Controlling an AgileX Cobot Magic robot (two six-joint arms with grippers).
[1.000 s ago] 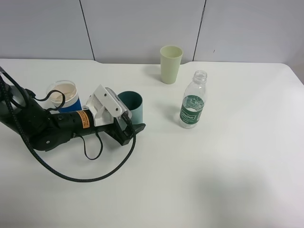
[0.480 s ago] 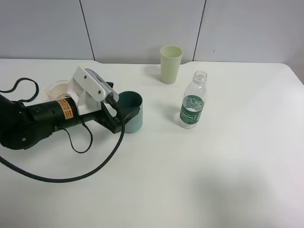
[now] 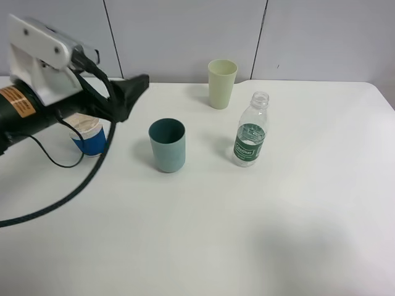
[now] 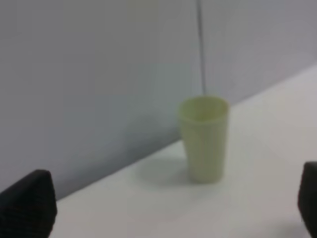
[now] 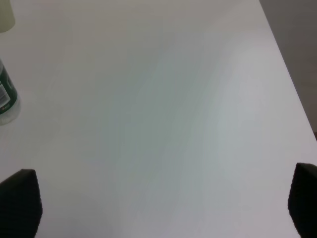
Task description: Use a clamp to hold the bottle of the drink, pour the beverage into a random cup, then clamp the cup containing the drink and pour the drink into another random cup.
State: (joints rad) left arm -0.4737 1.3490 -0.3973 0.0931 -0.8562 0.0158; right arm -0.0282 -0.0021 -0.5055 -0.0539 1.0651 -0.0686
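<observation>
From the high camera, nearest us, we see the teal tumbler (image 3: 167, 145) upright on the white table (image 3: 259, 228), the bottle (image 3: 250, 130) standing apart to its right, the blue-banded cup (image 3: 88, 136) partly hidden under the raised left arm, and the pale yellow-green cup (image 3: 222, 83) farthest back by the wall. The left gripper (image 3: 128, 94) hangs above the table with its jaws spread wide and empty, and only its wrist view shows both fingertips (image 4: 29, 206) flanking that pale cup. We find the right gripper (image 5: 158, 203) only in its own wrist view, jaws wide apart over bare table, the bottle's edge at the frame border.
</observation>
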